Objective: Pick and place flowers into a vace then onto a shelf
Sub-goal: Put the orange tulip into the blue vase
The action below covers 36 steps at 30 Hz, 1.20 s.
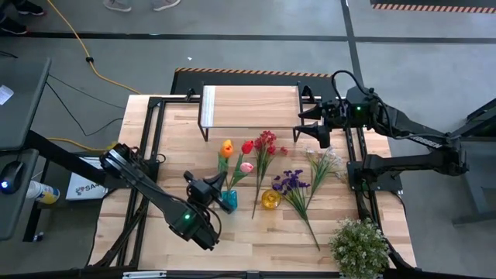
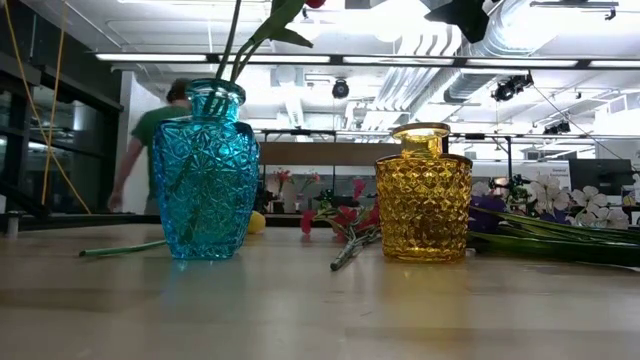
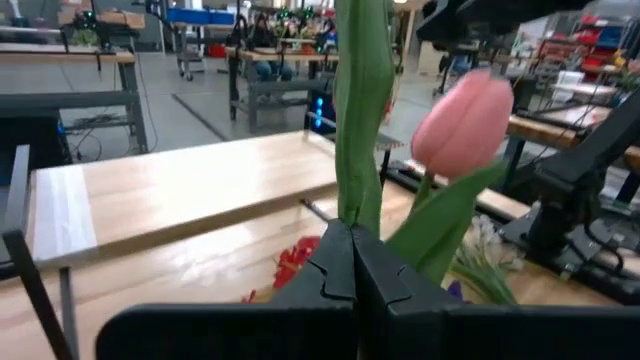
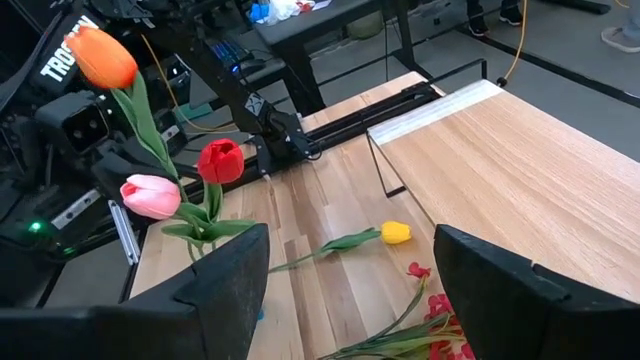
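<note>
Left gripper [image 3: 350, 265], fingers closed tight on the green stem of the orange tulip [image 3: 462, 125], poised over the blue vase [image 2: 207, 170]. The pink tulip [image 4: 100, 57] and red tulip [image 4: 222, 160] stand with it. Just beside the blue vase, the yellow vase [image 2: 424, 192]. A yellow tulip [image 4: 396, 233] and sprays [image 1: 298, 184] lie on the table [image 1: 240, 240]. Right gripper [image 4: 350, 270], fingers spread wide and empty, near the shelf [image 1: 249, 105].
</note>
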### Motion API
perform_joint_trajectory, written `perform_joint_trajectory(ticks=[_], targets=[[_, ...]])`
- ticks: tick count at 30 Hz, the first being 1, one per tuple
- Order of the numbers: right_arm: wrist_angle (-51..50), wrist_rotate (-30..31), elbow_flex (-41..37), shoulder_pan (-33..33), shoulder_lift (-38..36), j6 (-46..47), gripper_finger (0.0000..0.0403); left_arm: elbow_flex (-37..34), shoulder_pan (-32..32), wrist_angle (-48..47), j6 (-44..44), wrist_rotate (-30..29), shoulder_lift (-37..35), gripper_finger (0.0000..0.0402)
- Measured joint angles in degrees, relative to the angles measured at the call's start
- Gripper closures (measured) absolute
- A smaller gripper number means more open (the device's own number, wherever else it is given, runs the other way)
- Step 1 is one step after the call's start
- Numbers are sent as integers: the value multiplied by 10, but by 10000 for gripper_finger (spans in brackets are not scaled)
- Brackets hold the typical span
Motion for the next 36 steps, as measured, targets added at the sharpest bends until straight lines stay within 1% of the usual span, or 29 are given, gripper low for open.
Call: perform_joint_trajectory(ticks=[6,11,15,22,26,30,36], targets=[[-1,0,0,0,0,0,130,0,0,4,3,31,8,382],[0,0,0,0,0,0,130,0,0,3,-5,73,24,382],[0,0,0,0,0,0,130,0,0,0,-25,91,35,382],[0,2,0,0,0,0,130,0,0,0,-27,121,38,382],[0,3,0,0,0,0,130,0,0,1,-27,149,38,364],[0,4,0,0,0,0,130,0,0,2,-26,157,38,347],[0,4,0,0,0,0,130,0,0,2,-25,158,38,354]])
